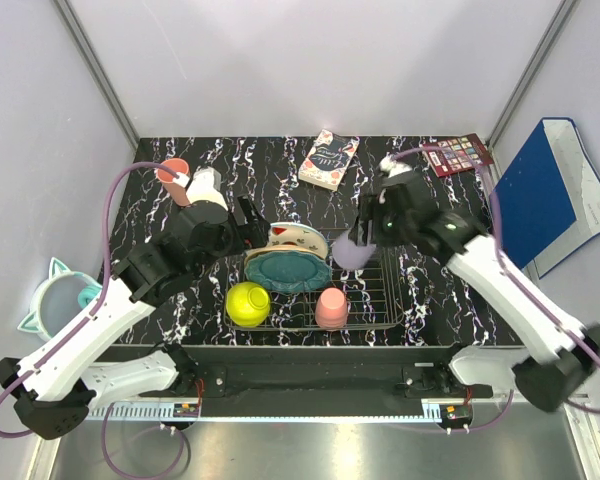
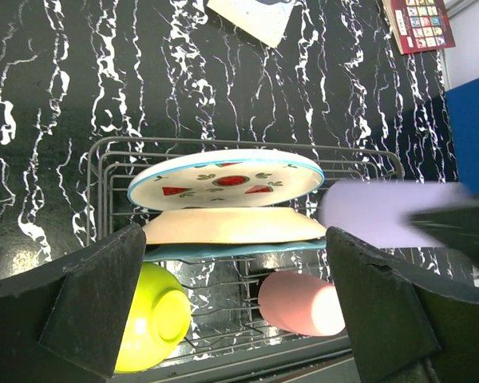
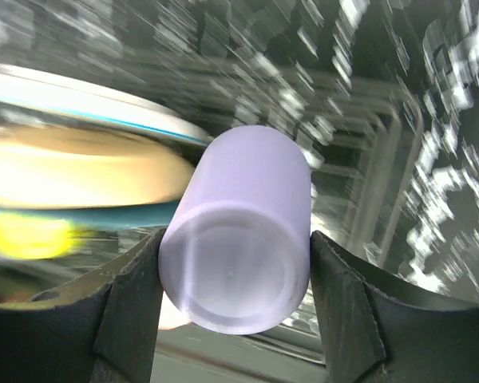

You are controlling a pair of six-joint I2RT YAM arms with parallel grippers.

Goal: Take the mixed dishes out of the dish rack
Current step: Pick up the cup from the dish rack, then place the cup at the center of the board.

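Top external view: black white-veined counter point(image 1: 260, 160), with the wire rack point(image 1: 380, 300) sitting at its near middle. Three plates stand on edge in the rack's left-back part, packed close: the white red-spotted plate point(image 1: 300, 238) farthest back, the peach plate point(image 2: 231, 226) in the middle, the teal plate point(image 1: 290, 270) nearest. A yellow-green bowl point(image 1: 247, 303) lies tipped at the near-left corner of the rack. A pink cup point(image 1: 331, 308) is mouth-down in the near middle. A second pink cup point(image 1: 170, 178) stands out on the counter at far left, well apart from the rack. The lilac cup point(image 1: 352, 250) is over the rack's far-right part, just beside the plates, lying sideways; whether it touches the wire cannot be told. The right gripper point(image 3: 235, 271) is clamped on it, one finger on each side of the cup wall, closed base toward the wrist camera; that view is blurred. The left gripper point(image 2: 235, 263) hangs above the plates, fingers wide apart, holding nothing.
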